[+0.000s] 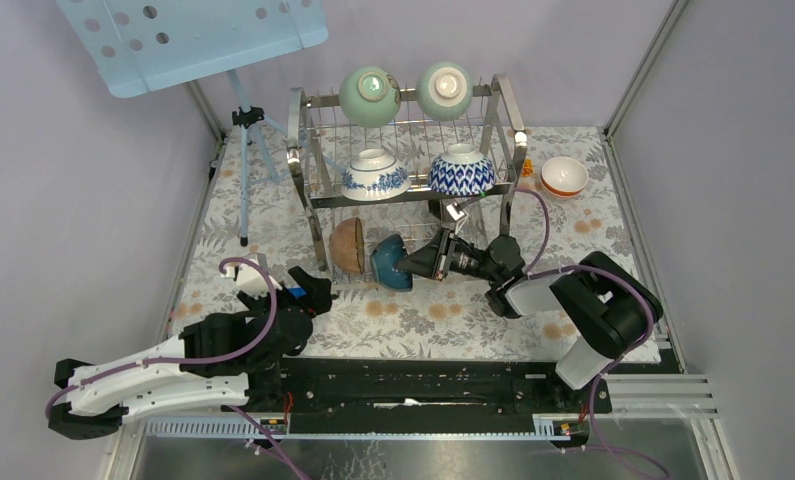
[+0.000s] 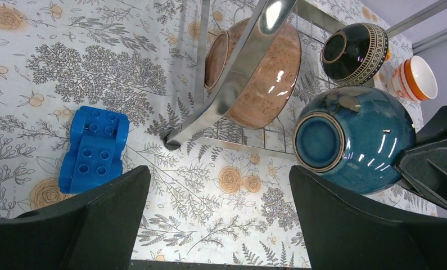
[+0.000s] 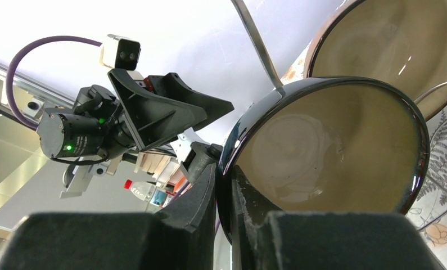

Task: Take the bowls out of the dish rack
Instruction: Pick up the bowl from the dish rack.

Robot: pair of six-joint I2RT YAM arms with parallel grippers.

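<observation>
The dark teal bowl (image 1: 391, 262) is held on its side in the right gripper, off the lower level of the dish rack (image 1: 403, 198) and coming out over its front edge, just beside the brown bowl (image 1: 348, 245), which stands on its edge on its left. The open mouth of the teal bowl looks to the right and its foot looks to the left. This direction decides the coming move.

The right gripper (image 1: 410, 264) comes from the right side, so it meets the mouth. It is clenched on the rim of the bowl. In the right wrist view one finger is inside the bowl (image 3: 322, 152) and the other outside, with the rim between them at the gripper (image 3: 232, 225). A steel wire of the rack touches or passes very close to the top of the rim there; I cannot tell which.

The left gripper (image 1: 308, 290) is released, with its jaws wide apart. It hangs over the table near the left front foot of the rack and holds nothing. A blue block (image 2: 94, 147) lies under it. From that side it sees only the round back and the foot of the teal bowl (image 2: 356, 140).

In my judgement the right arm must do the work. The free way out is toward the near right, away from the brown bowl and from under the upper shelf.
</observation>
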